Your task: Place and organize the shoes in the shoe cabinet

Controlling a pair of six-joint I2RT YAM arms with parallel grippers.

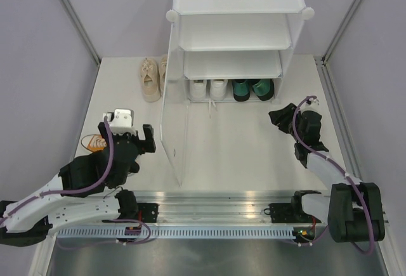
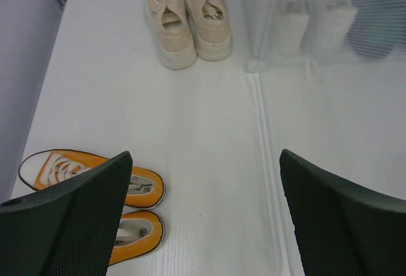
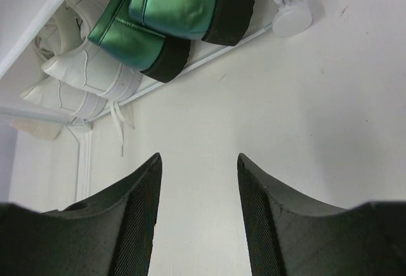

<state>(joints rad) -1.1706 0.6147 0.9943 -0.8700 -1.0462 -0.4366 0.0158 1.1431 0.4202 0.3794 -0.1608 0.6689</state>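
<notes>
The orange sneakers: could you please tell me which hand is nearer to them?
Left. The left hand hovers just beside the orange sneakers; the right hand is beyond the shoe cabinet, by the green heels.

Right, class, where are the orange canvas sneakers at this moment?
In the top view the orange sneakers lie on the left, partly under the left gripper, nearer the robot than the cream sneakers.

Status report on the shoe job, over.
Left end effector, right end effector open, empty. White sneakers, green heels in cabinet. Cream sneakers, orange sneakers outside on table. Nothing blocking.
</notes>
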